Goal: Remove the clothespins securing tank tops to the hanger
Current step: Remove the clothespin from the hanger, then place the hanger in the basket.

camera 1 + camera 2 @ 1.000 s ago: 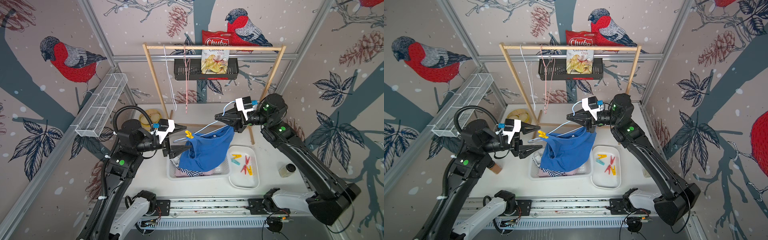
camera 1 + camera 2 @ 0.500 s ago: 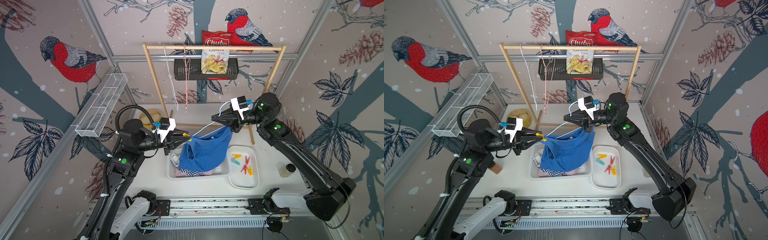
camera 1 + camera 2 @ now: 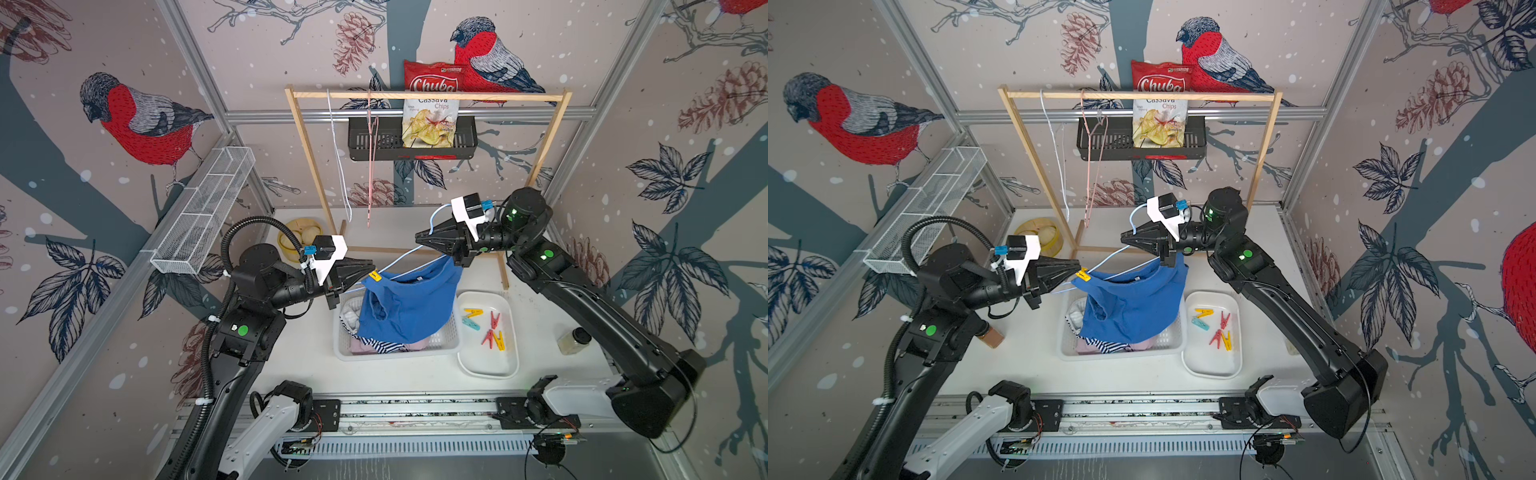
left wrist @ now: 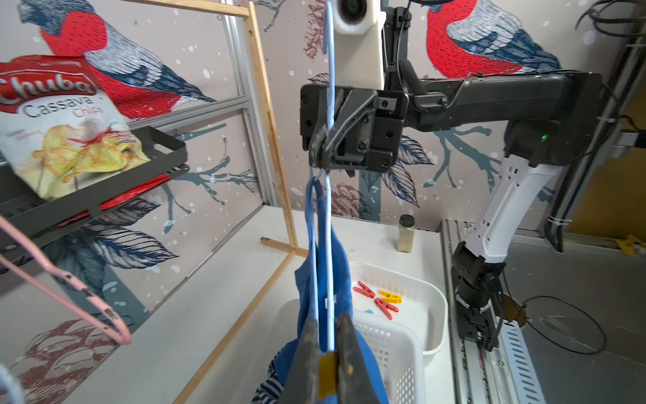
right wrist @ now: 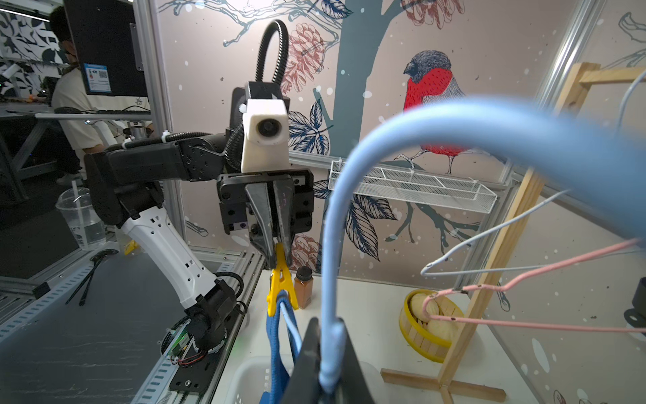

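A plain blue tank top [image 3: 405, 307] [image 3: 1129, 307] hangs from a light-blue wire hanger [image 3: 399, 262] [image 3: 1111, 259] above a white basket [image 3: 442, 345]. A yellow clothespin [image 3: 375, 275] [image 3: 1082, 274] [image 4: 327, 374] [image 5: 281, 280] pins its strap to the hanger's end. My left gripper [image 3: 370, 269] [image 4: 327, 337] is shut on that clothespin's handles. My right gripper [image 3: 419, 240] [image 5: 328, 353] is shut on the hanger near its hook. A striped top [image 3: 376, 345] and a pink top [image 3: 415, 345] lie in the basket. Several loose clothespins [image 3: 492, 328] lie in a white tray [image 3: 488, 372].
A wooden rack [image 3: 307, 153] stands behind, with a white hanger [image 3: 338, 166] and a pink hanger [image 3: 371, 166] on its bar. A black shelf [image 3: 374, 145] holds a chips bag. A yellow steamer [image 3: 297, 237], a jar [image 3: 573, 340] and a brown bottle [image 3: 990, 336] stand on the table.
My left gripper has moved in to the yellow clothespin and shut on it. The right arm has shifted a little to the left with the hanger.
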